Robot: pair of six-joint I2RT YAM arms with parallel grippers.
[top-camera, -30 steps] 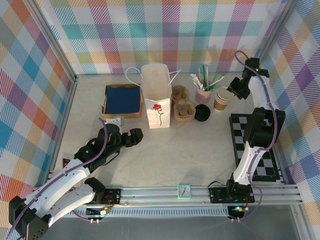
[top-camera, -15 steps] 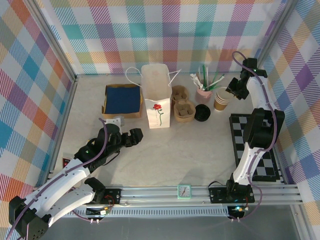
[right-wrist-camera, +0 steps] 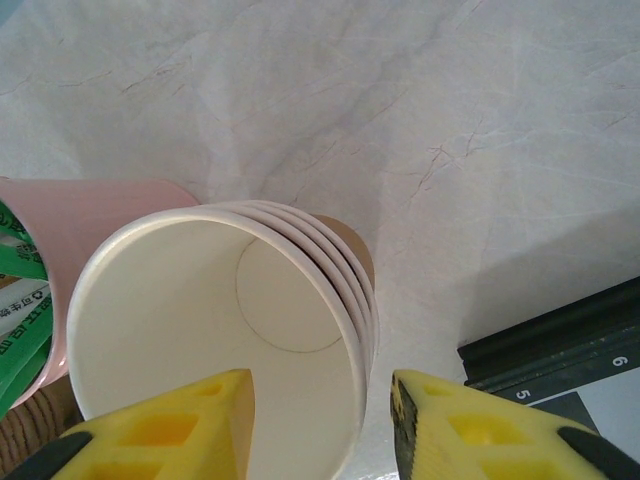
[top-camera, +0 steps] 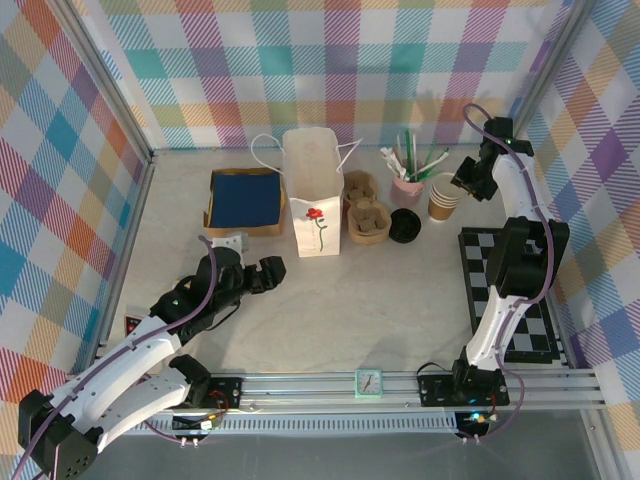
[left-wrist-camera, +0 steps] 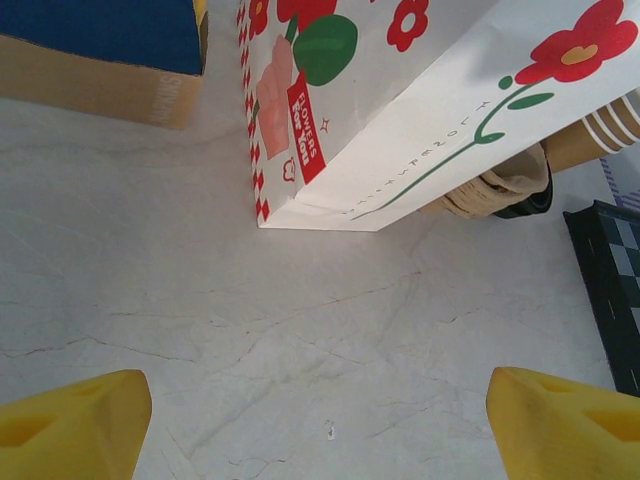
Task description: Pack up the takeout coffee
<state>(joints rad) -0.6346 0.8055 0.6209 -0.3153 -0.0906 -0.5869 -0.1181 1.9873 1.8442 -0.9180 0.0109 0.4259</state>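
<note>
**Takeout cups and lid, outside bag**

Left gripper (left-wrist-camera: 320,425): released, jaws spread wide over bare marble table (left-wrist-camera: 300,330). White flowered bag (left-wrist-camera: 400,110) upright, straight ahead of jaws. Black lid ahead and right of those jaws, past bag corner, edge peeking behind cardboard cup tray (left-wrist-camera: 495,190). Right gripper (right-wrist-camera: 320,420): released, jaws straddling rim of lidless cup stack (right-wrist-camera: 220,330). Pink holder (right-wrist-camera: 70,220) left of jaws, just beside stack. Black lid on far side of stack from right jaws.

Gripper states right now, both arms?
Left gripper: open, empty.
Right gripper: open, fingers straddling the rim of the stacked paper cups, not clamped.
</note>
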